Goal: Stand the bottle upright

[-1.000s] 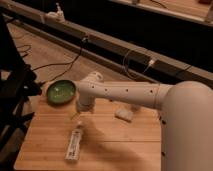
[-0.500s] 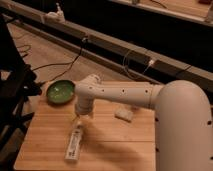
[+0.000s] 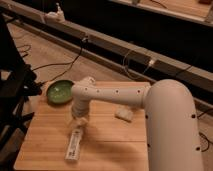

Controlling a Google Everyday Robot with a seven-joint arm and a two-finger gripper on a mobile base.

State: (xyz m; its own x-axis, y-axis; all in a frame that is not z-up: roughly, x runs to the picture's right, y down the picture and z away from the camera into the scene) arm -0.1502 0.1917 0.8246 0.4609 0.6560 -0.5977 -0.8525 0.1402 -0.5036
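The slim white bottle lies on its side on the wooden table, near the front left, with its cap end pointing away towards the arm. My gripper hangs at the end of the white arm, just above and behind the bottle's far end. Whether it touches the bottle is unclear.
A green bowl sits at the table's back left corner. A flat whitish block lies right of the middle. The arm's thick white link covers the table's right side. Cables run across the floor behind, and a dark frame stands at the left.
The arm's big link has swung further left into view. The gripper stays over the bottle's far end, slightly lower. The bottle has not moved.
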